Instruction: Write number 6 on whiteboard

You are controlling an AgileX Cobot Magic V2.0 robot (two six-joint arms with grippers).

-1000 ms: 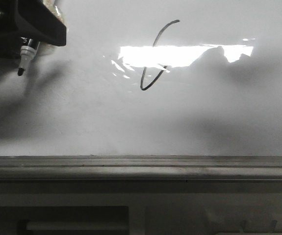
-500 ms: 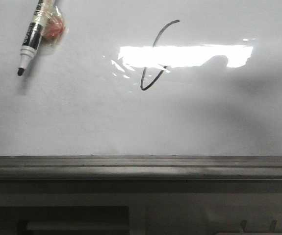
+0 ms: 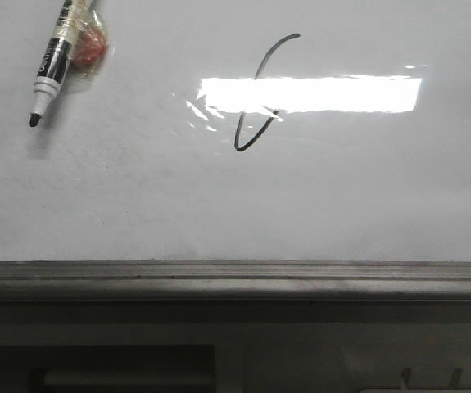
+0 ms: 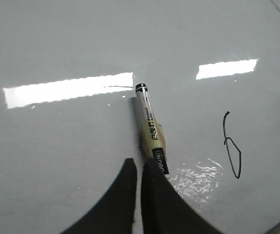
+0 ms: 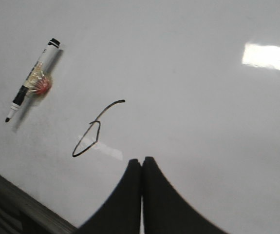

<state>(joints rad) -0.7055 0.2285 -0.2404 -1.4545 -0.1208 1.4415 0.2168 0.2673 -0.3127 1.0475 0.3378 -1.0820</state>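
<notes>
gone from the front view since a second ago is the dark left arm that covered the black-and-white marker pen (image 3: 52, 64), which lies loose on the glossy white whiteboard (image 3: 341, 196). the thin black number 6 (image 3: 260, 94) sits well apart from it. left gripper (image 4: 139, 168) hangs slightly open and right gripper (image 5: 141, 163) pressed closed, both empty, above the board.

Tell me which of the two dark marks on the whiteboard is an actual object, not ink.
The marker near the left edge: it has a barrel, label and shadow. The number 6 is a flat stroke.
</notes>
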